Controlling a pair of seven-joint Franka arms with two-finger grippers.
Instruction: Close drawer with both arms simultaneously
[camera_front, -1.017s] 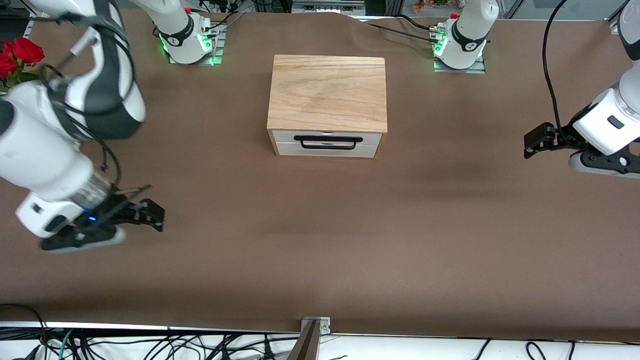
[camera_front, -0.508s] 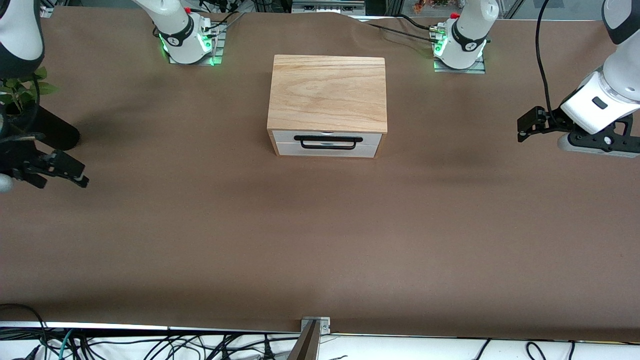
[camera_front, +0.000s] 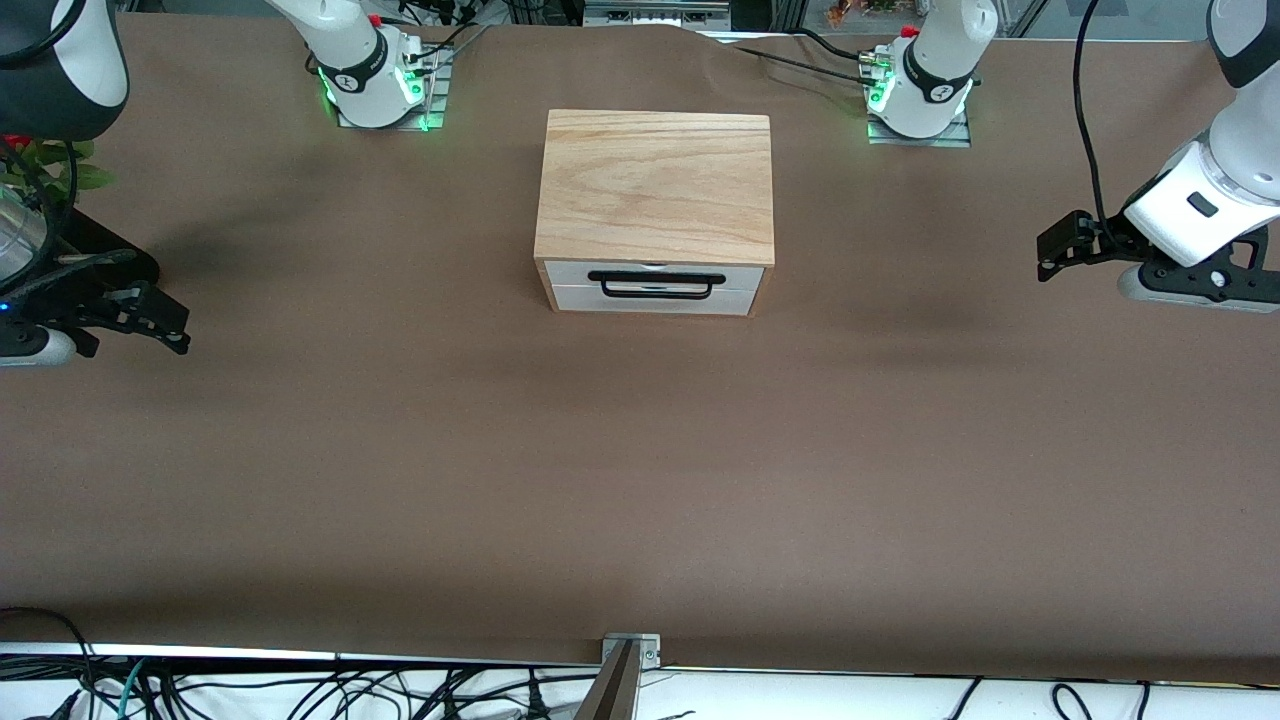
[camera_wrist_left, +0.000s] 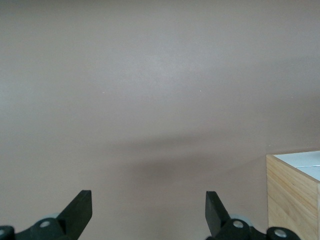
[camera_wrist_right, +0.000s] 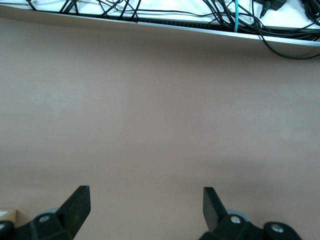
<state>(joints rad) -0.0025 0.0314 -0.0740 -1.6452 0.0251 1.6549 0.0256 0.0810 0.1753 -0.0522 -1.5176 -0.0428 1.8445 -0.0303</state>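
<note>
The light-wood box (camera_front: 655, 185) stands mid-table, near the arms' bases. Its drawer's white front (camera_front: 570, 276) with the black bar handle (camera_front: 656, 284) sits flush in the box, facing the front camera. My left gripper (camera_front: 1048, 258) is open and empty, over the table at the left arm's end, well apart from the box. In the left wrist view its fingers (camera_wrist_left: 80, 207) are spread wide and a box corner (camera_wrist_left: 295, 192) shows. My right gripper (camera_front: 178, 330) is open and empty over the right arm's end, its fingers (camera_wrist_right: 79, 202) spread over bare table.
A potted plant (camera_front: 50, 170) in a black pot stands at the right arm's end, beside the right arm. Cables (camera_front: 300, 690) and a metal bracket (camera_front: 630, 650) lie along the table edge nearest the front camera. Brown table (camera_front: 640, 470) stretches in front of the drawer.
The right arm has swung away from the table's middle out to its own end. The left gripper has drawn back slightly toward the arms' bases. The drawer has not moved.
</note>
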